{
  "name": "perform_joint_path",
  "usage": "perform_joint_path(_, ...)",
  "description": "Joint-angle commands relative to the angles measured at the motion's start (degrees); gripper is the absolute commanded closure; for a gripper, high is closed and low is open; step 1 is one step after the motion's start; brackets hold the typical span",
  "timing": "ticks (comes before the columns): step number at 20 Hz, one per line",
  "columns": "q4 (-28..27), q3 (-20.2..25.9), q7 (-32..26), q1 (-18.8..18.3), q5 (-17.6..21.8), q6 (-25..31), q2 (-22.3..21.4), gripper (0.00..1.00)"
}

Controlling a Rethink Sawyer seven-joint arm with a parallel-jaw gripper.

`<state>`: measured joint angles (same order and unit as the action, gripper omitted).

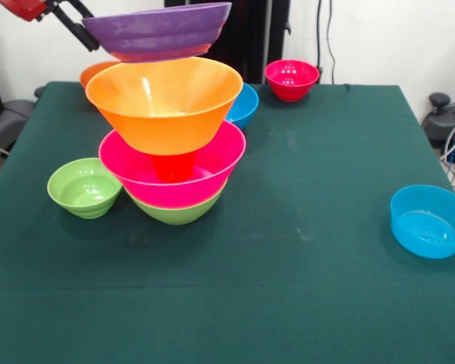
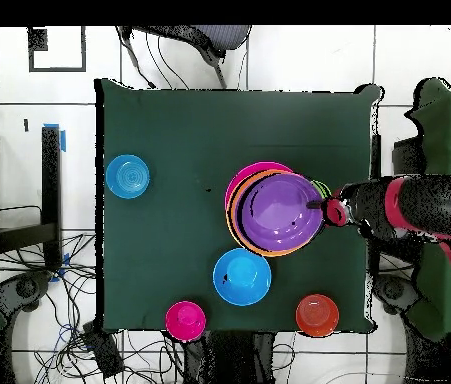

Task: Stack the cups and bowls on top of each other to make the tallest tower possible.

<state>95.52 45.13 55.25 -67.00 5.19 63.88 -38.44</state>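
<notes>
The hand is gripping the purple bowl by its rim, hovering it just over the tower: green, pink, orange cup, large orange bowl stacked. Five more bowls are waiting loose around the bench

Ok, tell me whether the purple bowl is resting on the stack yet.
Cannot tell: the tool grips the purple bowl by its rim, right over the orange bowl.
</notes>
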Motion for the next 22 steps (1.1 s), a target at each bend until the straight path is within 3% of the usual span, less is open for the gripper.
perform_joint_path(1,0.8,-2.9,3.4,1.8,2.5,-1.7,0.1,1.00)
perform_joint_path(8,0.3,-2.4,5.4,2.8,1.0,2.8,-4.4,1.00)
perform_joint_path(22,-4.1,-3.9,9.1,7.2,-0.2,4.5,-3.8,1.00)
